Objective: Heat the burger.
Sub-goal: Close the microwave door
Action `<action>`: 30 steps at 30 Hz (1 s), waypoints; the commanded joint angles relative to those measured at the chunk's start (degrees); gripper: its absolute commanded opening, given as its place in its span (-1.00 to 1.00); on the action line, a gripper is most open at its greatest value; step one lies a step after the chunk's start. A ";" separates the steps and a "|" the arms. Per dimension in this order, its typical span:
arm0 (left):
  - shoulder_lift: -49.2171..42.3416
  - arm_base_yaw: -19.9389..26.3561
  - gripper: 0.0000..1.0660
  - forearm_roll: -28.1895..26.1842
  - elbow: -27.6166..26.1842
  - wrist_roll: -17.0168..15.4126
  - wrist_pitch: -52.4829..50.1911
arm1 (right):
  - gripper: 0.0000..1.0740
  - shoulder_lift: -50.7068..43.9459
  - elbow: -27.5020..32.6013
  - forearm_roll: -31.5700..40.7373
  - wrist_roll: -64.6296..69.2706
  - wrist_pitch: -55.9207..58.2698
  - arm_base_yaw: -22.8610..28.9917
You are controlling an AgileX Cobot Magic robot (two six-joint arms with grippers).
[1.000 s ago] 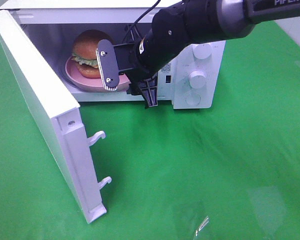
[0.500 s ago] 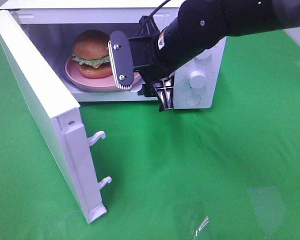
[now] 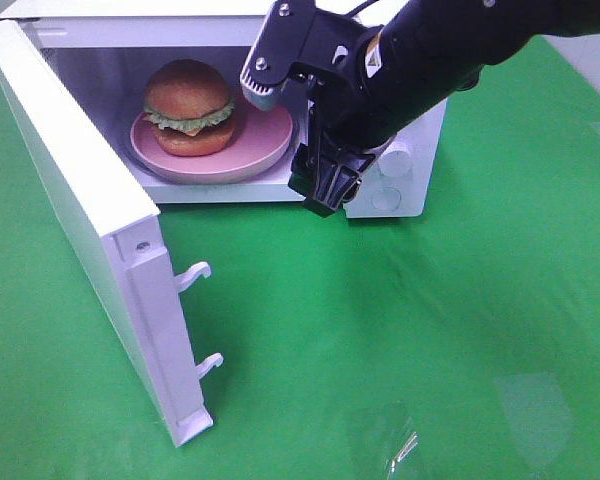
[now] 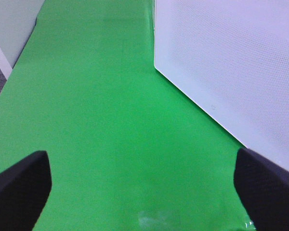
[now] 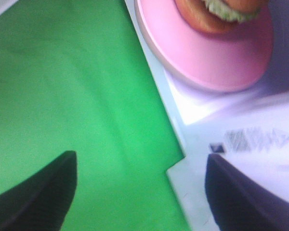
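The burger point(image 3: 188, 106) sits on a pink plate point(image 3: 265, 145) inside the white microwave point(image 3: 420, 120), whose door point(image 3: 90, 220) is swung wide to the left. My right gripper point(image 3: 292, 145) hangs open just outside the right part of the microwave's opening, holding nothing, clear of plate and burger. The blurred right wrist view shows the right gripper point(image 5: 139, 192) open, with the plate point(image 5: 212, 57) and the burger's edge point(image 5: 216, 9) beyond its fingers. In the left wrist view my left gripper point(image 4: 142, 192) is wide open over green cloth, with nothing in it. It is out of the exterior view.
The microwave's knobs point(image 3: 395, 160) are partly hidden behind my right arm. Latch hooks point(image 3: 195, 272) stick out from the door's edge. A white dotted panel point(image 4: 231, 62) stands beside my left gripper. Green cloth point(image 3: 430, 330) covers the table in front.
My right gripper has drawn back out of the microwave, up and to the right, turned and opened wider. The plate and burger stay inside. The left gripper has not changed.
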 commanded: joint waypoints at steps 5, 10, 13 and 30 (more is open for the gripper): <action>-0.34 -0.11 0.78 -0.11 0.11 0.00 -0.69 | 0.50 -5.44 2.18 0.06 15.13 9.63 0.11; -0.34 -0.11 0.78 -0.11 0.11 0.00 -0.69 | 0.45 -8.37 2.29 0.34 20.40 23.15 0.11; -0.34 -0.11 0.78 -0.11 0.11 0.00 -0.69 | 0.44 -8.71 2.29 0.34 20.97 25.38 0.11; -0.34 -0.11 0.78 -0.11 0.11 0.00 -0.69 | 0.42 -25.61 8.71 5.04 22.86 36.96 0.11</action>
